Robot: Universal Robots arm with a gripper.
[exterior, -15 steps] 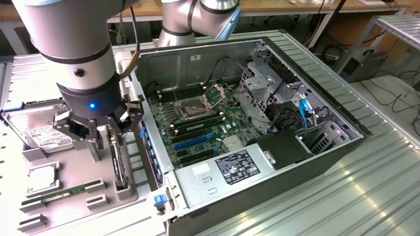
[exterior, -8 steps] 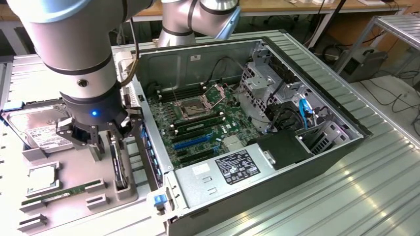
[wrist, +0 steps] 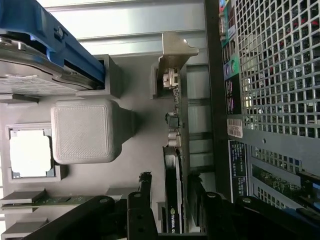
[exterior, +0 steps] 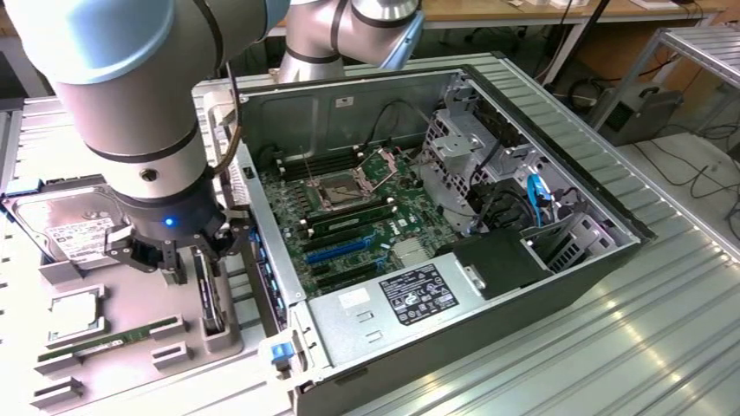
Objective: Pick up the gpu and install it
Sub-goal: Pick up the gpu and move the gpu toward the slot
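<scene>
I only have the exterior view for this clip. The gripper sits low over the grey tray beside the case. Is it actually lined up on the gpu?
Observer: Yes. In the wrist view the gripper straddles the gpu, which stands on edge in the grey tray.
Operator: Clamped on it?
Observer: No. A gap shows between one finger and the card.
Operator: Where along the card?
Observer: Short of the end away from its silver bracket.
</scene>
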